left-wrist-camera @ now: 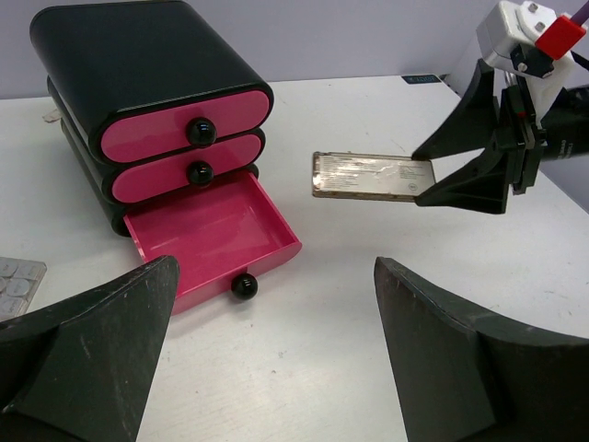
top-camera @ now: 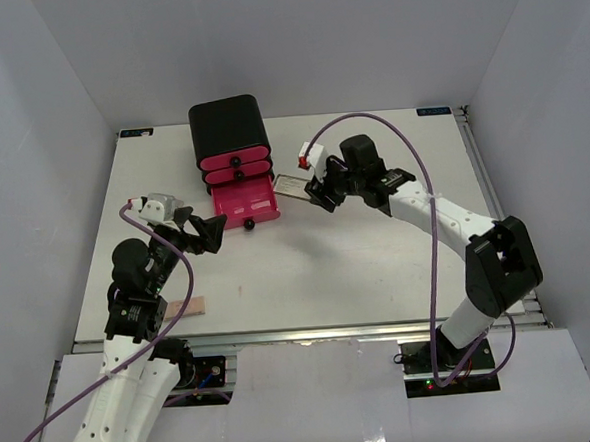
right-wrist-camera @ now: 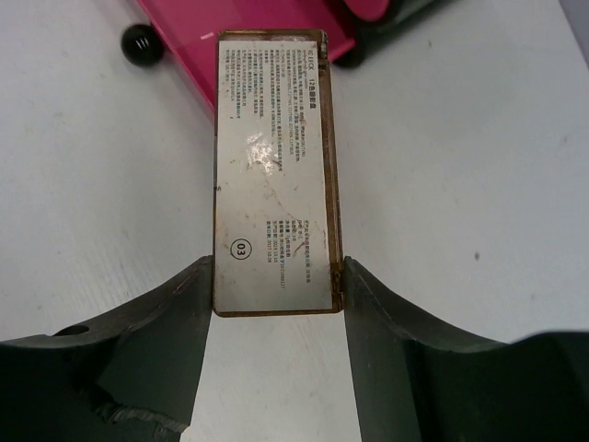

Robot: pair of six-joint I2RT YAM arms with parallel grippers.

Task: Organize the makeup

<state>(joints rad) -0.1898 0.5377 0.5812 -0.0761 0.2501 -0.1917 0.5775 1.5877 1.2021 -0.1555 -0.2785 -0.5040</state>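
Observation:
My right gripper (top-camera: 316, 192) is shut on the near end of a flat rectangular compact (right-wrist-camera: 273, 175), its fingers (right-wrist-camera: 170, 318) pressing both long edges. The compact (left-wrist-camera: 371, 176) hangs level above the table, just right of the open bottom drawer (left-wrist-camera: 207, 230), and its far end is just short of the drawer's right side. My left gripper (left-wrist-camera: 276, 368) stands open with nothing in it, in front of the drawer (top-camera: 244, 201). A beige-pink pad (top-camera: 185, 308) lies near the left arm's base. A small grey palette (left-wrist-camera: 14, 281) shows at the left edge.
The black box (top-camera: 230, 135) with pink drawers stands at the back centre, its upper two drawers (left-wrist-camera: 184, 133) shut. The open drawer's black knob (left-wrist-camera: 243, 286) juts toward my left gripper. White walls enclose the table on three sides.

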